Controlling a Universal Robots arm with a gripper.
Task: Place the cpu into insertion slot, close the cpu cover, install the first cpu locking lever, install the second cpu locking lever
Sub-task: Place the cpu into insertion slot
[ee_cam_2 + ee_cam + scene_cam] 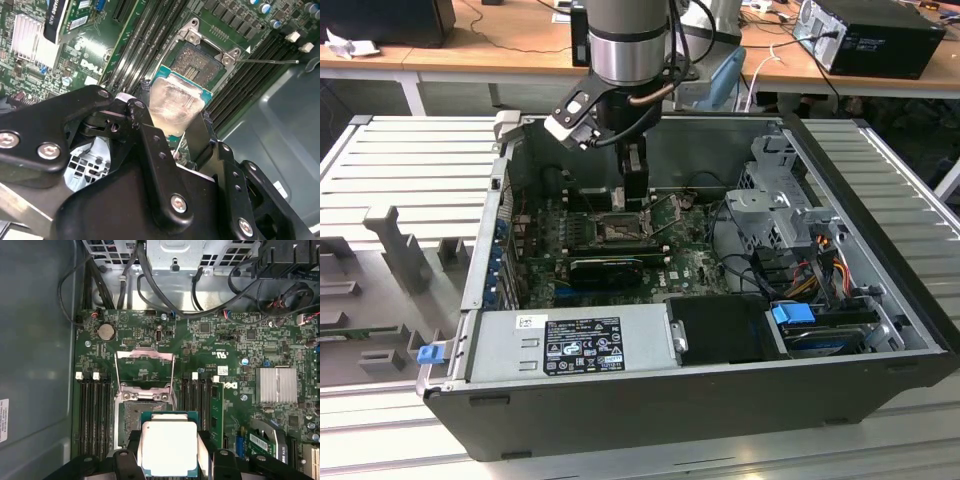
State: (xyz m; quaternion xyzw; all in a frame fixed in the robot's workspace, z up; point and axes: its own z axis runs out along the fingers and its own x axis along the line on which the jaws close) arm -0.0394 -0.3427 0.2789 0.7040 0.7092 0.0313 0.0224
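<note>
None of the four steps is complete. In the exterior view, from its left to its right: the power supply (582, 345) carries a black printed label with white marks and small text; the gripper (635, 190) hangs over the motherboard (690, 265); the drive cage (775, 205) follows.

In both wrist views the fingers (145, 122) are closed narrowly on the cpu (172, 102) (169, 447), one on each opposite edge. The chip is held just short of the insertion slot (145, 412) and is not seated. The cpu cover (145, 365) stands hinged open beyond the slot. In the second wrist view, a thin locking lever (270, 61) lies released.

Other print: white lettering on the motherboard (230, 386) and a sticker on the case wall (4, 420).
</note>
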